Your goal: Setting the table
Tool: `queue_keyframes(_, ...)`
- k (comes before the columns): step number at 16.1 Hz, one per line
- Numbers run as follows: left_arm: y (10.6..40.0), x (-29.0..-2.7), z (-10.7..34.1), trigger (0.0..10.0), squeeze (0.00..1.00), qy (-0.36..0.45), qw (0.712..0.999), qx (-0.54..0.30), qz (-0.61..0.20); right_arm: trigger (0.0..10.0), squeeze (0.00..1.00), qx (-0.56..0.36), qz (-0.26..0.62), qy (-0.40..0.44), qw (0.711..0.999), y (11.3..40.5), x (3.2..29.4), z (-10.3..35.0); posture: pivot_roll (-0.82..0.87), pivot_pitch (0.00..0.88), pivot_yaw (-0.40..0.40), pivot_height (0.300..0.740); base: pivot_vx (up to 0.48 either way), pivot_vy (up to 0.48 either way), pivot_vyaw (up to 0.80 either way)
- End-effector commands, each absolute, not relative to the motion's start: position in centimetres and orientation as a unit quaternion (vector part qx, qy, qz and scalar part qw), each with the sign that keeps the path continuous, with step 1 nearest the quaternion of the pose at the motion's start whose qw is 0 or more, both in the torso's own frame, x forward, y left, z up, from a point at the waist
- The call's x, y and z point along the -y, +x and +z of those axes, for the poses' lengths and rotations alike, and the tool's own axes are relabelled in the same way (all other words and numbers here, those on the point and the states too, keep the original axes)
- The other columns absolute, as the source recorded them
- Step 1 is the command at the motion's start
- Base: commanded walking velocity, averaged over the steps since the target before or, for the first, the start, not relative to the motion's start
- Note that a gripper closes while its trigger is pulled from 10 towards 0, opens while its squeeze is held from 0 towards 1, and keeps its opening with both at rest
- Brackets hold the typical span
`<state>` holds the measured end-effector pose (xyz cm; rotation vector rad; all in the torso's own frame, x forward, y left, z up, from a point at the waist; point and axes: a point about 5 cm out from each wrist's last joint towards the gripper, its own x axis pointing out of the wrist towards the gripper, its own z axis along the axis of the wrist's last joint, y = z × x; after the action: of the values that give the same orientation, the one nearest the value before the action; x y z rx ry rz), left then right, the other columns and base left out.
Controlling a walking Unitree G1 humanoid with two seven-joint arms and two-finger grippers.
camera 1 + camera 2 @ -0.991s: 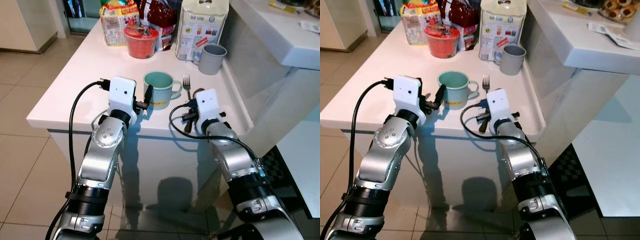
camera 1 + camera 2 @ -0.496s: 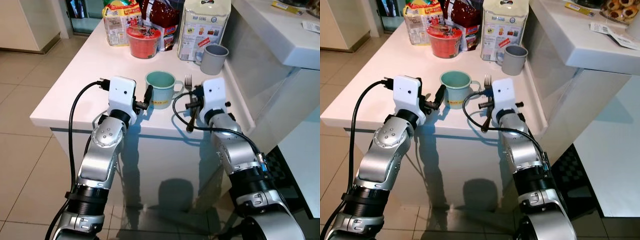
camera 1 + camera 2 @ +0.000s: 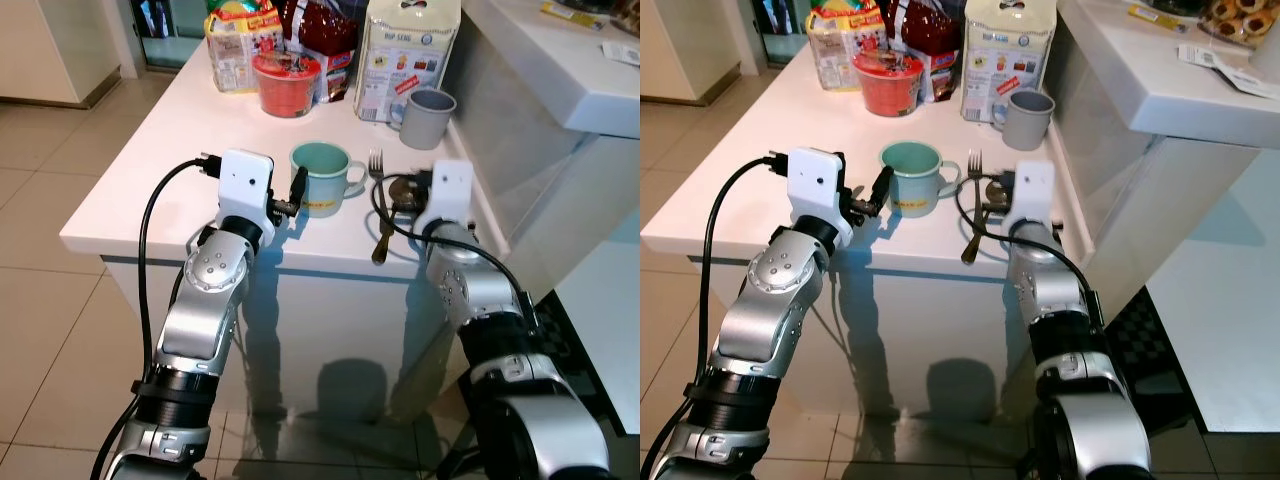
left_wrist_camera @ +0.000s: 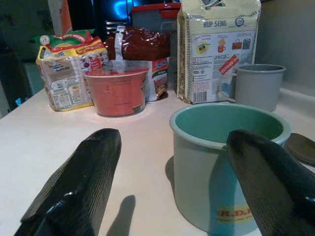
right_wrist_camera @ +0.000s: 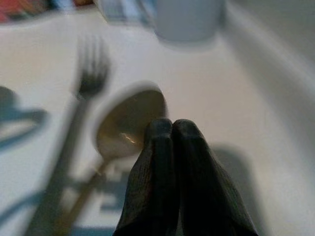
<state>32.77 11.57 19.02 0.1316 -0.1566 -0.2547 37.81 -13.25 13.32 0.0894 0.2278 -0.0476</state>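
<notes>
A pale green mug [image 3: 318,178] stands near the front of the white table [image 3: 150,170]. My left gripper [image 3: 287,197] is open just in front of it; in the left wrist view the mug [image 4: 227,162] sits a little ahead, partly behind the right finger. To the mug's right lie a fork [image 3: 376,166] and a spoon [image 3: 398,190], whose brown handle reaches the table's front edge. My right gripper [image 5: 172,129] is shut with nothing in it, its tips at the spoon's bowl [image 5: 125,120]. The fork [image 5: 88,83] is beside it.
A grey cup [image 3: 428,117], a printed bag [image 3: 408,55], a red noodle bowl [image 3: 287,82] and snack packets [image 3: 240,40] crowd the table's far end. A raised white counter [image 3: 560,70] walls off the right side. Tiled floor lies to the left.
My right arm has swung from the table's front edge farther in and to the right, bringing its gripper to the spoon's bowl. The left arm and the mug have stayed put.
</notes>
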Motion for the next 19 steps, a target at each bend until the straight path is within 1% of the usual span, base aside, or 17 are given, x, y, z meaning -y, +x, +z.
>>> queue_keyframes(1, 32.9, -11.2, 19.4, 10.0, 0.00, 0.070, 0.985, 0.081, -0.135, 10.0, 0.00, -0.140, -0.042, 0.068, 0.987, 37.8, 13.7, 12.5, 0.06, 0.000, -0.054, 0.740, 0.000, 0.000, 0.00)
queue_keyframes(2, 32.9, -11.3, 19.4, 10.0, 0.00, 0.070, 0.985, 0.081, -0.134, 10.0, 0.00, -0.151, -0.046, 0.073, 0.985, 37.8, 13.7, 12.1, 0.06, 0.000, -0.053, 0.740, 0.000, 0.000, 0.00)
queue_keyframes(3, 32.9, -11.3, 19.4, 10.0, 0.00, 0.070, 0.985, 0.081, -0.134, 10.0, 1.00, -0.164, -0.053, 0.077, 0.982, 37.7, 13.7, 11.7, 0.06, 0.000, -0.053, 0.740, 0.000, 0.000, 0.00)
queue_keyframes(6, 32.8, -11.1, 19.3, 10.0, 0.00, 0.070, 0.985, 0.081, -0.136, 10.0, 1.00, -0.182, -0.061, 0.075, 0.979, 37.6, 13.8, 11.2, 0.05, 0.000, -0.054, 0.740, 0.000, 0.000, 0.00)
queue_keyframes(8, 32.8, -11.1, 19.3, 10.0, 0.00, 0.069, 0.985, 0.081, -0.137, 10.0, 1.00, -0.234, -0.067, 0.079, 0.967, 37.2, 14.0, 9.9, 0.05, 0.000, -0.054, 0.740, 0.000, 0.000, 0.00)
queue_keyframes(9, 32.8, -11.0, 19.3, 10.0, 0.00, 0.069, 0.985, 0.081, -0.137, 10.0, 0.58, -0.266, -0.069, 0.076, 0.958, 36.9, 14.0, 8.9, 0.05, 0.000, -0.055, 0.740, 0.000, 0.000, 0.00)
queue_keyframes(10, 32.8, -11.0, 19.3, 10.0, 0.00, 0.069, 0.985, 0.081, -0.138, 10.0, 0.00, -0.297, -0.069, 0.068, 0.950, 36.4, 14.0, 8.0, 0.05, 0.000, -0.056, 0.740, 0.000, 0.000, 0.00)
queue_keyframes(14, 32.8, -11.1, 19.4, 10.0, 0.00, 0.067, 0.985, 0.081, -0.137, 10.0, 0.00, -0.360, -0.053, 0.049, 0.930, 35.2, 13.6, 6.1, 0.05, 0.000, -0.060, 0.740, 0.000, 0.000, 0.00)
queue_keyframes(16, 32.8, -11.1, 19.4, 10.0, 0.00, 0.066, 0.985, 0.081, -0.136, 10.0, 0.00, -0.364, -0.043, 0.040, 0.930, 35.2, 13.3, 5.9, 0.05, 0.000, -0.063, 0.740, 0.000, 0.000, 0.00)
queue_keyframes(19, 32.8, -11.0, 19.4, 10.0, 0.00, 0.065, 0.985, 0.081, -0.136, 10.0, 0.00, -0.389, -0.031, 0.034, 0.920, 34.5, 12.9, 5.0, 0.05, 0.000, -0.066, 0.740, 0.000, 0.000, 0.00)
